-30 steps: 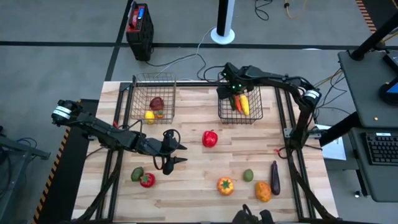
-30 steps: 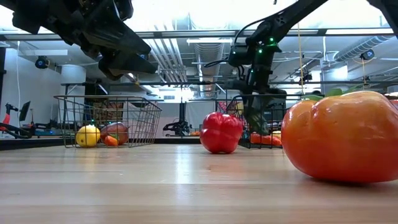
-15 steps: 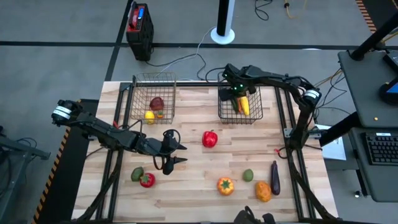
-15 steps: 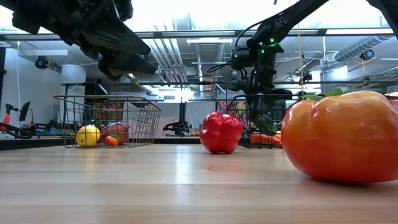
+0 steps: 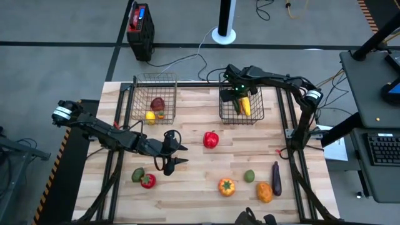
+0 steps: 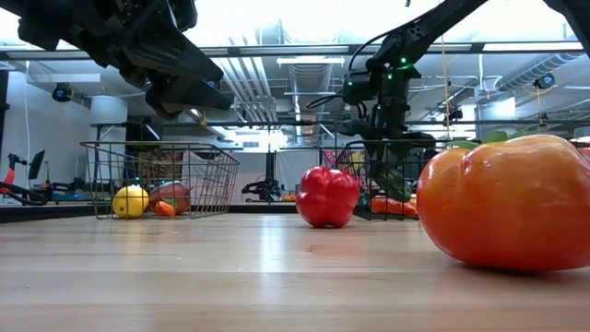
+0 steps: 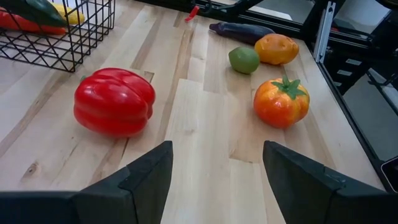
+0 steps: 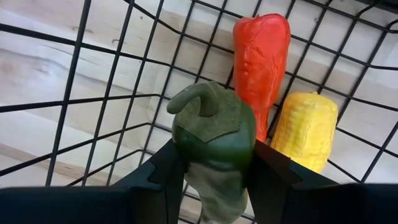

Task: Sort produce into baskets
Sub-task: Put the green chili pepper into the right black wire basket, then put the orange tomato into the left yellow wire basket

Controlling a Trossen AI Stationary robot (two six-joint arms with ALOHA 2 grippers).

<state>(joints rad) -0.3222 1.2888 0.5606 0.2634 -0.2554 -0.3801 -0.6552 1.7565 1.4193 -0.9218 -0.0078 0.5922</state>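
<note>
My right gripper (image 5: 235, 95) is down inside the right wire basket (image 5: 220, 116) and shut on a green vegetable with a curled stem (image 8: 214, 124). An orange-red carrot (image 8: 261, 56) and a yellow corn cob (image 8: 305, 130) lie on that basket's floor. The left basket (image 5: 134, 100) holds a dark red piece (image 5: 157, 103), a yellow one (image 5: 150, 115) and a small orange one. My left gripper (image 5: 180, 155) is open and empty above the table, left of the red bell pepper (image 5: 211, 139), which rests on its side. My right gripper pinches the green vegetable's body (image 8: 193, 146) between its two fingers (image 8: 163, 171), behind the stem cap. The fingers point down from above, with the stem end past the fingertips. Whether the piece touches the basket's floor, I cannot tell.
Loose on the table are a green piece (image 5: 137, 174) and a red one (image 5: 148, 182) at near left. An orange tomato (image 5: 226, 186), a green lime (image 5: 249, 176), a purple eggplant (image 5: 275, 177) and an orange piece (image 5: 264, 192) lie at near right. A red-and-black box (image 5: 140, 25) stands beyond the far edge.
My right gripper has gone a little toward the table's right edge with the green vegetable, staying within the right basket.
</note>
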